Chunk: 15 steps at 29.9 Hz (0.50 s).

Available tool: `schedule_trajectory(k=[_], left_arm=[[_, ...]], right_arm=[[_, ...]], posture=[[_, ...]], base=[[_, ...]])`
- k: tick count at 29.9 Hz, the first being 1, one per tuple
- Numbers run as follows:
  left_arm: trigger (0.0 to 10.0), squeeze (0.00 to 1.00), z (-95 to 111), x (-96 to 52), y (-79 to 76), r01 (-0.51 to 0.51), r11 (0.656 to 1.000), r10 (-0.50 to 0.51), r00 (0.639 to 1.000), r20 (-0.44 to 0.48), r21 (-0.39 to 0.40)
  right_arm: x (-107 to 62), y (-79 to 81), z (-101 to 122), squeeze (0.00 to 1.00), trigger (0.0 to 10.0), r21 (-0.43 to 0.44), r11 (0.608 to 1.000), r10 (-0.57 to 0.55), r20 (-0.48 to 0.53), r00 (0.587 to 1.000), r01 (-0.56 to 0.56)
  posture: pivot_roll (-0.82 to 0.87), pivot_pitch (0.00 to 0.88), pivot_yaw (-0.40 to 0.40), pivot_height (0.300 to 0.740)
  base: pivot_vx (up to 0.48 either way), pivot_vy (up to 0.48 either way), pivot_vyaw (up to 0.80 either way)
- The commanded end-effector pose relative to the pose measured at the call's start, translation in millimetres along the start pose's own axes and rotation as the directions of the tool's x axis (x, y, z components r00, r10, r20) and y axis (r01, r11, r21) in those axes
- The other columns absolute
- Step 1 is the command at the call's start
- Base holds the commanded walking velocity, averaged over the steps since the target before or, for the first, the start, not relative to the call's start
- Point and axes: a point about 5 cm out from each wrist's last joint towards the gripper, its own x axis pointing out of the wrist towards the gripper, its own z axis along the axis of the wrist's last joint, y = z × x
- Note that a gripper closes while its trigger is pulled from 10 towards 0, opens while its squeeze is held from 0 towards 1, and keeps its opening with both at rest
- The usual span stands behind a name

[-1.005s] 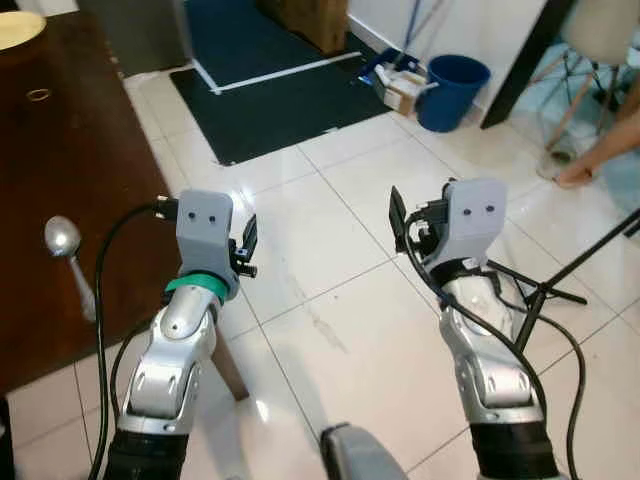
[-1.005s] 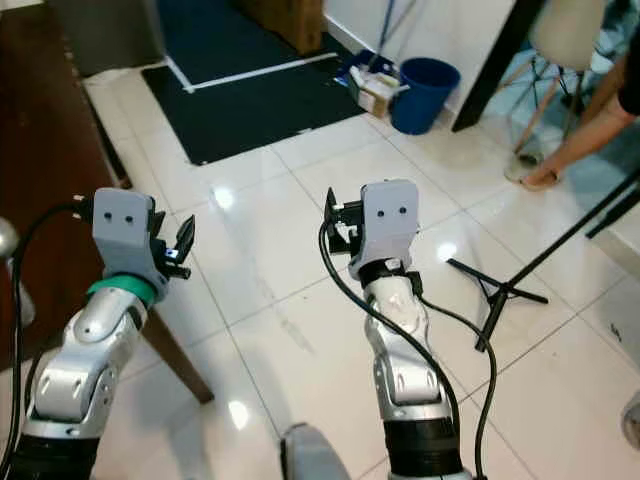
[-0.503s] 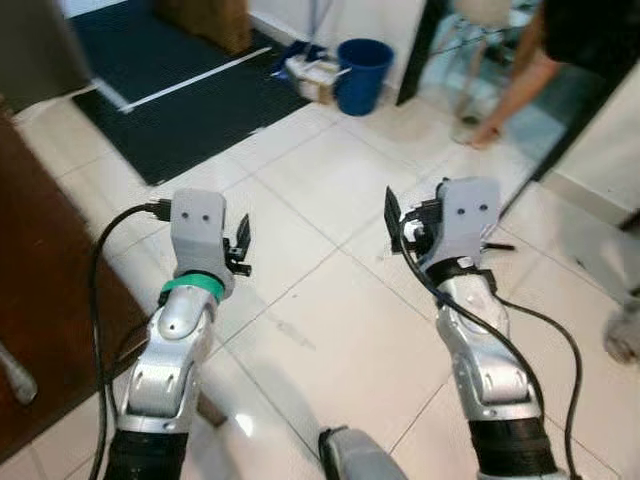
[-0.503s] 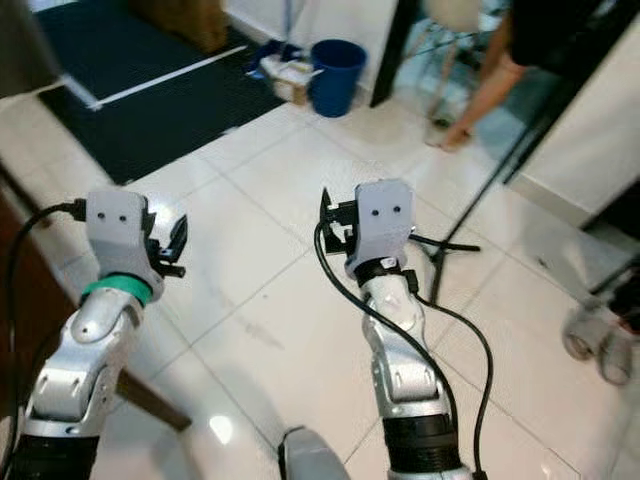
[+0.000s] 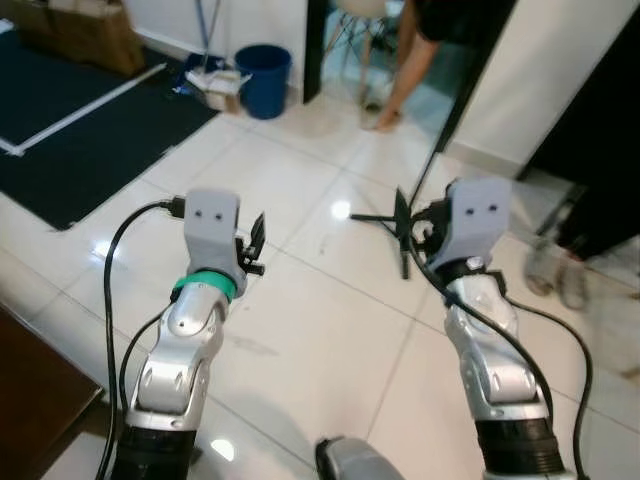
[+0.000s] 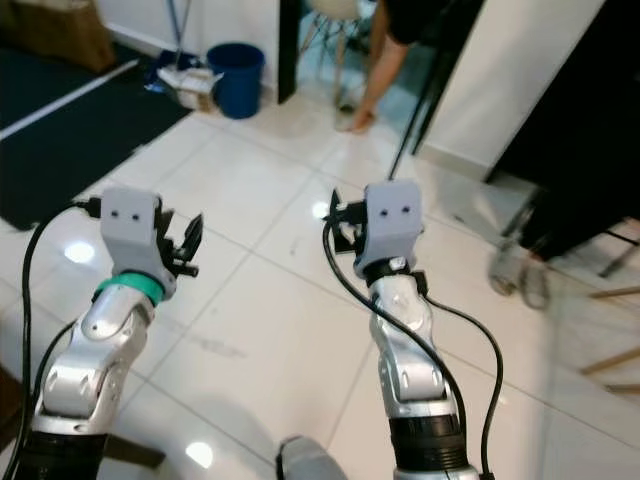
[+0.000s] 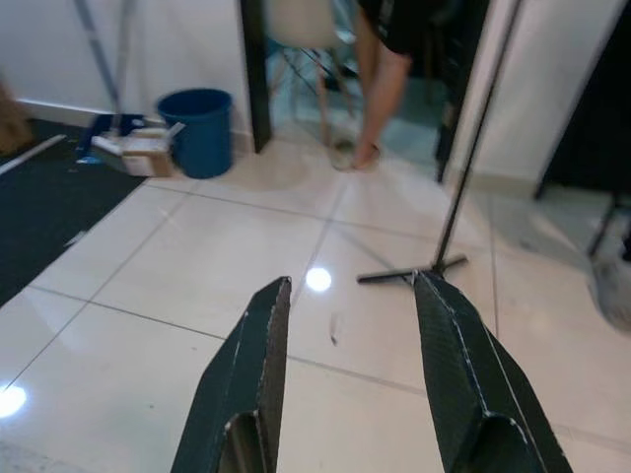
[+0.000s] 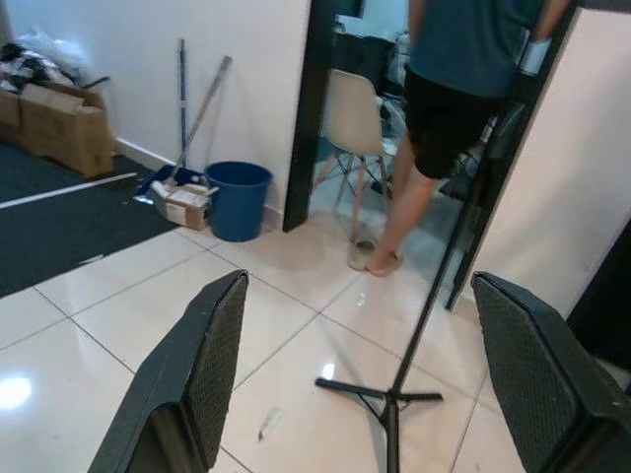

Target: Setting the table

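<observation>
a glossy white tiled floor [image 5: 330,330] spreads ahead, with a dark mat [image 5: 70,130] off to the left, a corner of the dark wooden table [image 5: 30,400] at the lower left edge with no tableware to be seen on it, and a person [image 8: 458,89] in the doorway beside a tripod stand [image 8: 394,394]. near the wall sits a blue bucket [image 5: 264,80]. the left gripper [image 7: 350,296] and right gripper [image 8: 360,296] are both raised over the tiles, fingers spread wide, holding nothing.

Dark wooden table [image 5: 30,400] corner at lower left.
</observation>
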Motion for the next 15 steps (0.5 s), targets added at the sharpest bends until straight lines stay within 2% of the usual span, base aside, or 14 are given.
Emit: schedule_trajectory(k=[1,15], left_arm=[[10.0,0.0,-5.5,-0.7,0.8,-0.006,1.0,0.006,1.0,-0.024,0.002],[10.0,0.0,-5.3,1.0,-1.4,-0.002,1.0,0.002,1.0,-0.022,-0.004]], right_arm=[[-2.0,0.6,-3.1,0.0,10.0,0.004,1.0,0.003,-0.016,1.0,-0.003],[-1.5,0.1,-3.2,0.0,10.0,0.001,1.0,0.006,-0.016,1.0,-0.006]], posture=[[-0.17,0.0,0.046,0.74],[-0.17,0.0,0.044,0.74]], base=[[0.0,0.0,-0.8],[0.0,0.0,-0.8]])
